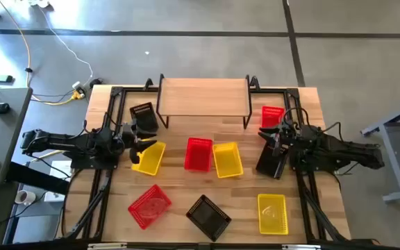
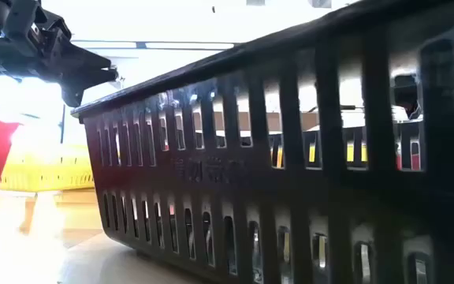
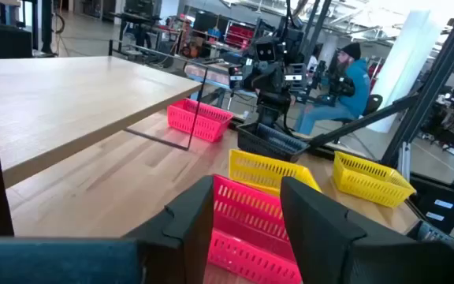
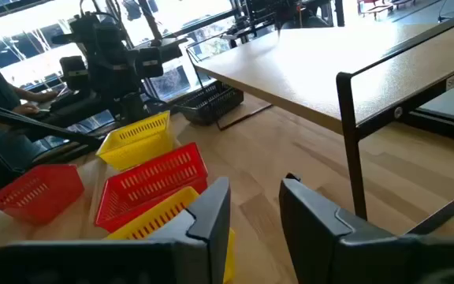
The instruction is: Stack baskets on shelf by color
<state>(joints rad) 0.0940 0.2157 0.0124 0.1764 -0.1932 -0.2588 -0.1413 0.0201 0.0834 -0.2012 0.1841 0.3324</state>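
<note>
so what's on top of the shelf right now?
Nothing: the shelf plank is bare in the high view and both wrist views. All baskets sit on the table, e.g. a black one and a red one by its legs. Under the plank is hidden only in the high view.

Daylight glare whitens the low view behind a blurred, close black basket [image 2: 290, 173]; the overhead view is evenly lit.

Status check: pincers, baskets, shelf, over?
Left pincer open, empty. Right pincer open, empty. Light wood riser shelf bare; perforated plastic baskets all on table. Nothing blocking.
</note>
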